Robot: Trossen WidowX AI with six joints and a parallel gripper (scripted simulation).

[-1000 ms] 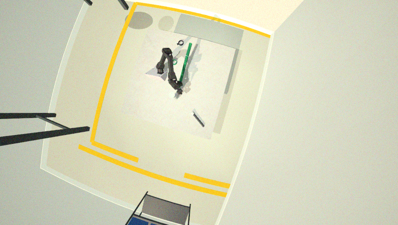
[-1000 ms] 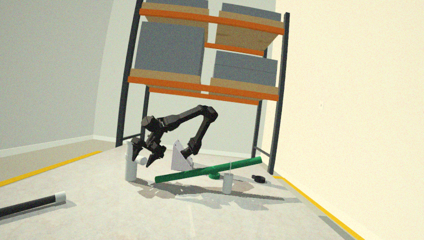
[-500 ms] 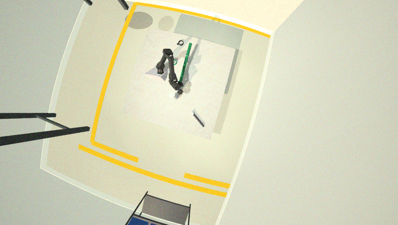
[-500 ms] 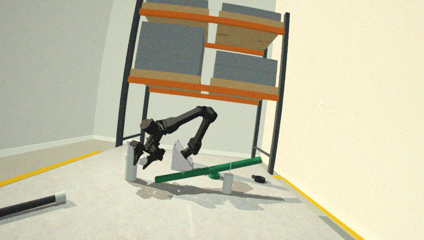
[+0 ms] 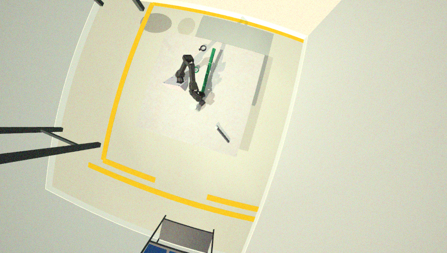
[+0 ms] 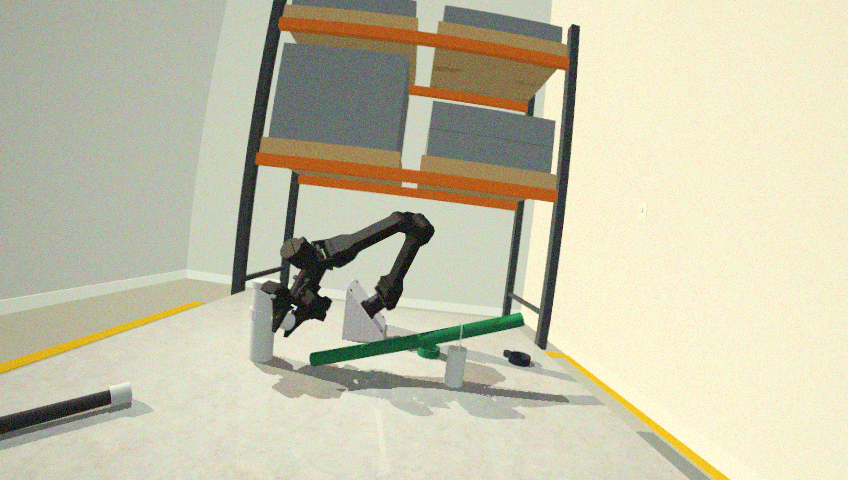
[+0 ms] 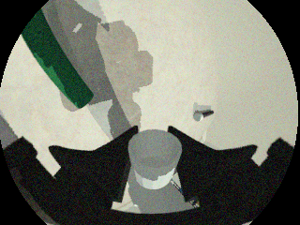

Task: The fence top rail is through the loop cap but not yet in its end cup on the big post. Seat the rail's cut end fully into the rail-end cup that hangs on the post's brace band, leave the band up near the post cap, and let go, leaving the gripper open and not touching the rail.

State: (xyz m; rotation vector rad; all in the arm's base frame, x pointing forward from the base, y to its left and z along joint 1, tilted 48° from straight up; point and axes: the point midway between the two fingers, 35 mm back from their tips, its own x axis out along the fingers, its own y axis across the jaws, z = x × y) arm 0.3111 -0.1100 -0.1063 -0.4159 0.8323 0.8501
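The green rail (image 5: 207, 71) (image 6: 368, 349) (image 7: 66, 75) slopes through the thin loop on the short white post (image 6: 455, 365). Its lower end is free, apart from the cup. The big white post (image 6: 260, 339) stands upright at left in the exterior view. The white rail-end cup (image 6: 288, 322) (image 7: 155, 157) hangs on its side, above and beyond the rail's low end. My gripper (image 6: 282, 330) (image 7: 153, 129) is shut on this cup, one finger on each side. The gripper does not appear to touch the rail. The brace band and post top are largely hidden by the gripper in the exterior view.
A green ring (image 5: 196, 72) (image 6: 428, 352) lies near the arm base, under the rail's line in the exterior view. A black clamp (image 5: 203, 50) (image 6: 518, 358) lies near the rail's high end. A black tube (image 5: 223, 134) (image 6: 59, 412) with a white end lies nearer the camera than the big post in the exterior view.
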